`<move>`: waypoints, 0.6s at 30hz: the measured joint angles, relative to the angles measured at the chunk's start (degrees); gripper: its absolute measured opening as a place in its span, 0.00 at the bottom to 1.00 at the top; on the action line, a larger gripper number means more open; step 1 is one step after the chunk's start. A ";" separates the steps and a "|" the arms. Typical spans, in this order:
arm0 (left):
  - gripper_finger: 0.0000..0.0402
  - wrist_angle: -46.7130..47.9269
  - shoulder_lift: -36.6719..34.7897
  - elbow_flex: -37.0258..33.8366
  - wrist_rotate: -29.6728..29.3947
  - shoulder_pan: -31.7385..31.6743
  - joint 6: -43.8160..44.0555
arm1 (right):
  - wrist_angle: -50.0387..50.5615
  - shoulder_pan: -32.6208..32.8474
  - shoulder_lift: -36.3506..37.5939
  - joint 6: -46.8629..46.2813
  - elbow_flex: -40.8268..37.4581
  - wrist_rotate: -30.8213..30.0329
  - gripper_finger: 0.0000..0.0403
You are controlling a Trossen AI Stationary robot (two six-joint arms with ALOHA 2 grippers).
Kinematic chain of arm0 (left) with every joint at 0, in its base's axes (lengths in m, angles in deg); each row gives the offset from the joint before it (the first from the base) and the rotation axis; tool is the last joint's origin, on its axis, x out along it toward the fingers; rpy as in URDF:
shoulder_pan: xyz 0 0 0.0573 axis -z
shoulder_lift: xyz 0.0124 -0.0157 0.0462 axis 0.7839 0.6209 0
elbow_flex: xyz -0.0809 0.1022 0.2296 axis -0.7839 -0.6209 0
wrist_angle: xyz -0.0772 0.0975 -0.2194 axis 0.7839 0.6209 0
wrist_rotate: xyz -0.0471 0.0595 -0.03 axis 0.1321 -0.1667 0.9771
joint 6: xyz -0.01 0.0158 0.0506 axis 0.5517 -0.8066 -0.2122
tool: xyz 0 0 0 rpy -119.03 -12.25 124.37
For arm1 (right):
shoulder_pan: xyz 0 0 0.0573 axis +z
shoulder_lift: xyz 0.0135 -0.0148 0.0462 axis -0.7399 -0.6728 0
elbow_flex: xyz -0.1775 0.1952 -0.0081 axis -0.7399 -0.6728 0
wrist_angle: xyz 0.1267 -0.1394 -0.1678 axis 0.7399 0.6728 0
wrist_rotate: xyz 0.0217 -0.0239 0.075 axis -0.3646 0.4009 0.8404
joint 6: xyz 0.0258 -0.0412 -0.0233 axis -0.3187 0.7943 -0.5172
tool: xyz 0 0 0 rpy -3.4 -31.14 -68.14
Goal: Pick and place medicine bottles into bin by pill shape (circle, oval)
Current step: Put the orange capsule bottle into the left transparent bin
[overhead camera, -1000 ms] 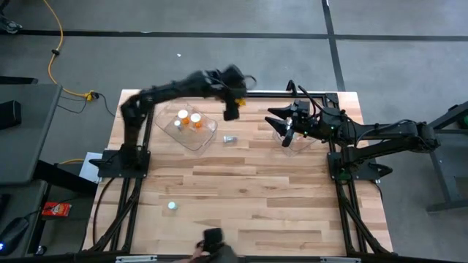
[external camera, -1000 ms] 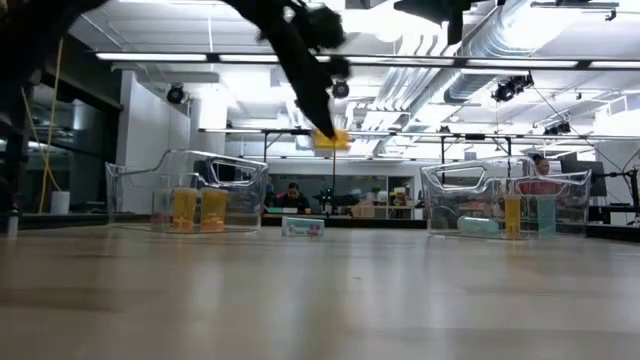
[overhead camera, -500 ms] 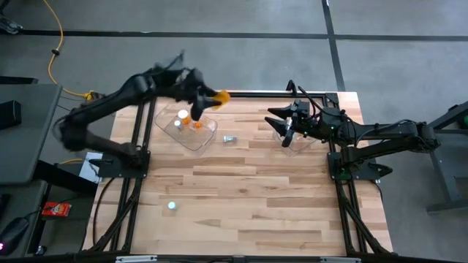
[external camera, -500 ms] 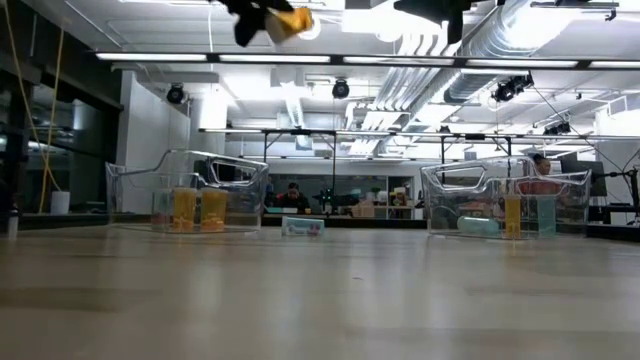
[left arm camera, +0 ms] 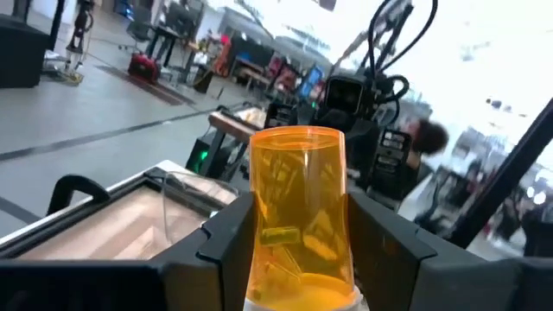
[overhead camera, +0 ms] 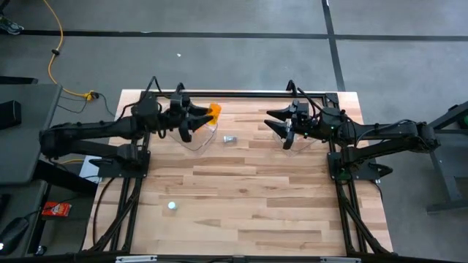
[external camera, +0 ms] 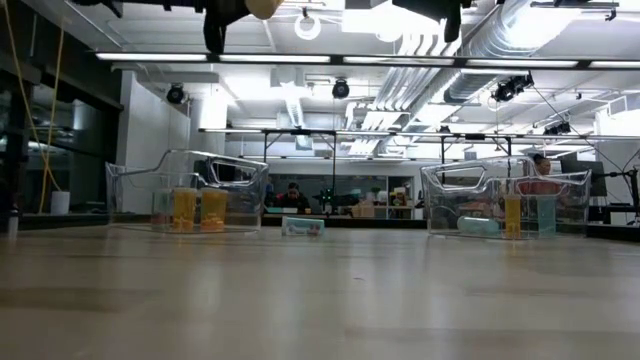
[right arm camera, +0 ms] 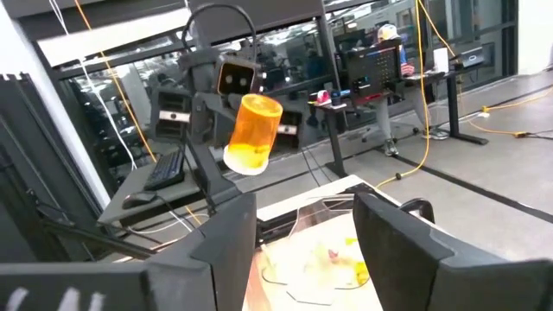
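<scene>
My left gripper is shut on an orange bottle high above the left clear bin; it also shows at the top of the low view. That bin holds two upright orange bottles. My right gripper waits open and empty over the right clear bin, which holds an orange bottle and pale teal ones. A small pale bottle lies on its side between the bins. Another pale one stands near the front left. My left gripper pinches the orange bottle between its two fingers on the bottle's side walls, toward its white-capped end. The fingers are about level, pointing toward the table's right, and lie across the bottle. Its closed end sticks up above the fingers, clear of everything.
The two clear bins stand at the table's far side, left and right. The wooden table top stretches from the bins to the near edge. A black frame rail runs along the far edge.
My left gripper has carried the orange bottle up and toward the table's left, from the middle of the far side to above the left bin. It has tipped from pointing down to about level, so the bottle now stands roughly upright.
</scene>
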 joint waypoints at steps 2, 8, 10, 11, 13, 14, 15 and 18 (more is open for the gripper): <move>0.38 -2.31 0.00 -1.15 -1.77 0.79 1.07 | 0.00 -0.01 0.00 -0.02 0.00 0.00 0.47; 0.38 -3.53 0.23 -1.21 -2.95 1.65 1.23 | -0.04 -0.02 0.00 -0.02 0.00 0.02 0.47; 0.38 -3.43 0.22 -1.21 -2.93 1.67 1.26 | -0.04 -0.02 0.00 -0.02 0.00 0.04 0.47; 0.38 -3.40 0.22 -1.21 -2.87 1.67 1.46 | -0.04 -0.01 0.00 -0.03 0.00 0.06 0.47; 0.38 -3.44 0.22 -1.21 -2.87 1.67 1.93 | -0.04 -0.01 0.00 -0.31 0.00 0.23 0.47; 0.38 -3.36 0.22 -1.21 -2.82 1.67 2.22 | -0.04 -0.01 0.00 -0.59 0.00 0.23 0.47; 0.38 -2.90 0.22 -1.14 -2.44 1.66 2.32 | -0.04 -0.01 0.00 -0.63 0.00 0.23 0.47; 0.38 5.32 0.23 2.23 -0.72 0.74 0.88 | -0.04 0.00 0.00 -0.86 0.00 0.22 0.47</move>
